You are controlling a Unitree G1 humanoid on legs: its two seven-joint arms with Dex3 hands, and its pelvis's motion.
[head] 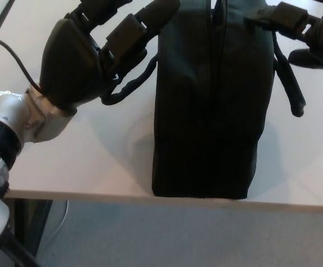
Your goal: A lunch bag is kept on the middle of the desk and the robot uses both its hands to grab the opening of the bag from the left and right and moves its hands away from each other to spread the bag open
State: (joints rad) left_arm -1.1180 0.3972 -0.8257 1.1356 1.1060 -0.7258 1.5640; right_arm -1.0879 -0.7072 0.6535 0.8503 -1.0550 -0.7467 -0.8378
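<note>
A tall black fabric lunch bag [211,105] stood mid-desk on the pale white desk [83,161], near its front edge. The left hand [89,55] rested against the bag's left side, fingers spread, holding nothing. The right hand [303,30] touched its far right top; its grip could not be told.
</note>
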